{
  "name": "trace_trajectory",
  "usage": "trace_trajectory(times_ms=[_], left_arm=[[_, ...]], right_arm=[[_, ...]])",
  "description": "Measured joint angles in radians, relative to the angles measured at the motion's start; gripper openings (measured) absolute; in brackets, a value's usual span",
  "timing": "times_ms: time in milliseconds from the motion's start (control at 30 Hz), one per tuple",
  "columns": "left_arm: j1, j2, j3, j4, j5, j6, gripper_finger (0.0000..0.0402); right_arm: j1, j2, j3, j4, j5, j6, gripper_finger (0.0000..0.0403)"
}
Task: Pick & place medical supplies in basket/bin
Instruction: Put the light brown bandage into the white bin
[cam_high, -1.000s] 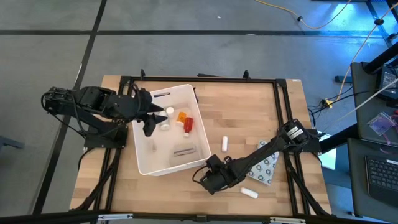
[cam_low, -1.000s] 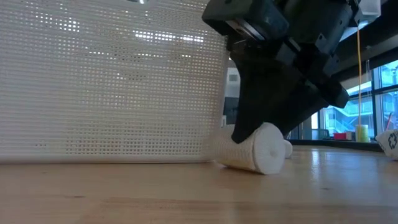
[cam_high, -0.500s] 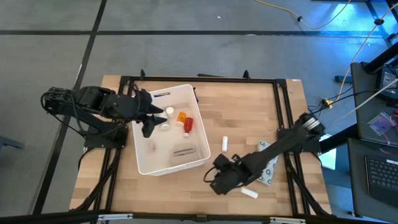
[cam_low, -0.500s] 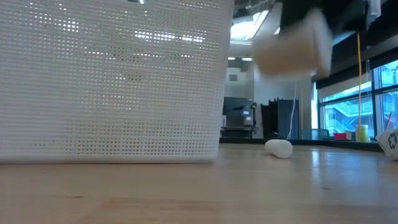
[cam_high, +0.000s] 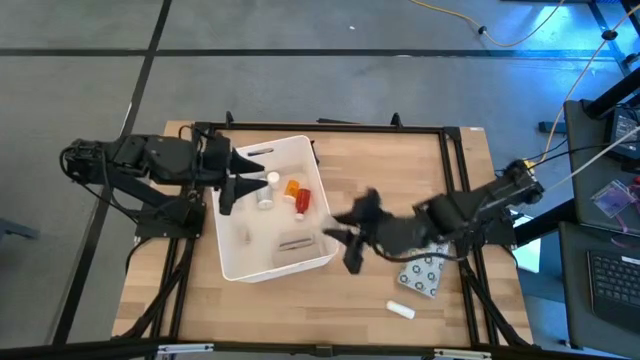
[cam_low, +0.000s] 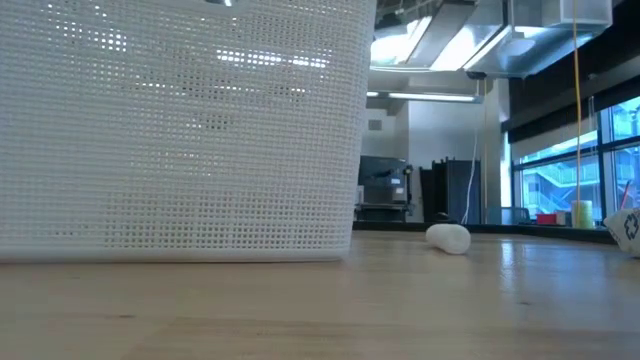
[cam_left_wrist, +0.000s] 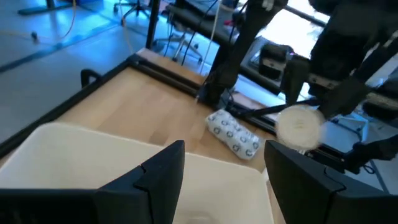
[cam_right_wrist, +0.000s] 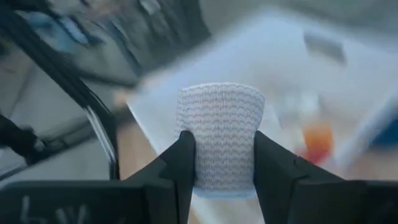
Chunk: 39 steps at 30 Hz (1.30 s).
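Your right gripper (cam_right_wrist: 217, 168) squeezes the beige roll (cam_right_wrist: 219, 135) beside the white tub (cam_high: 262, 270); your left gripper (cam_high: 228, 180), fingers apart, hangs over it.

Pale wooden table (cam_high: 400, 170) in a black frame, grey floor (cam_high: 300, 80), yellow cable (cam_high: 520, 38), keyboard (cam_high: 612, 285).

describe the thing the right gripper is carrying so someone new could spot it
Start at the big white tub on the wooden table. Just off its right side the right gripper hangs in the air. Clamped between its fingers is a beige roll with a woven, bandage-like texture, unlike the smooth bottles in the tub.
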Motion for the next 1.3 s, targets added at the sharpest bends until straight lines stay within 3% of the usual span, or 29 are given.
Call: trace_trajectory(times_ms=[167, 500, 667, 1100, 1300], left_arm=[[0.000, -0.026, 0.000, 0.002, 0.010, 0.025, 0.0214], [0.000, -0.062, 0.000, -0.033, 0.013, 0.028, 0.0214], [0.000, -0.066, 0.000, -0.062, -0.001, 0.075, 0.0214], [0.000, -0.066, 0.000, -0.078, -0.001, 0.103, 0.0214], [0.000, -0.066, 0.000, -0.086, -0.002, 0.104, 0.0214]], right_arm=[[-0.129, 0.073, 0.091, 0.208, -0.196, -0.303, 0.0129], [-0.297, 0.339, 0.204, 0.234, -0.543, -0.616, 0.0129], [-0.319, 0.461, 0.216, 0.216, -0.600, -0.730, 0.0129], [-0.383, 0.640, 0.215, 0.110, -0.745, -0.727, 0.0129], [-0.383, 0.690, 0.214, 0.087, -0.761, -0.727, 0.0129]])
